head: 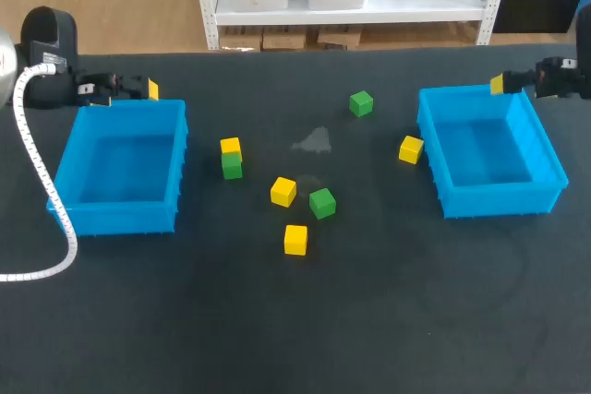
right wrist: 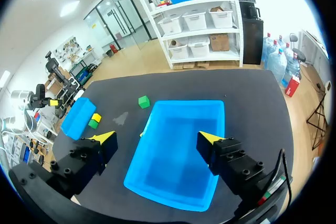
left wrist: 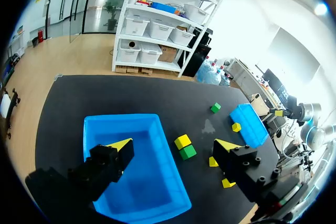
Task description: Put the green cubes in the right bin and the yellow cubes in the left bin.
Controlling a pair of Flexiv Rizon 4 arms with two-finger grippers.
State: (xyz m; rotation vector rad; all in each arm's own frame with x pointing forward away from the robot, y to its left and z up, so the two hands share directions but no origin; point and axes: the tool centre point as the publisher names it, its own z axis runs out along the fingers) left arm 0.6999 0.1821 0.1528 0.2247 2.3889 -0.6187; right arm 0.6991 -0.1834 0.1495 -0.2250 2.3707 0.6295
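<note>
Cubes (head: 283,191) lie loose ahead, none sorted yet; my left gripper (left wrist: 174,144) and right gripper (right wrist: 156,137) both hang spread, empty. Next I must reach out for one.

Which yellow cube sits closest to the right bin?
The lone yellow cube just beside the right bin, by its left wall. The other three yellow cubes sit well to its left, around the middle.
</note>
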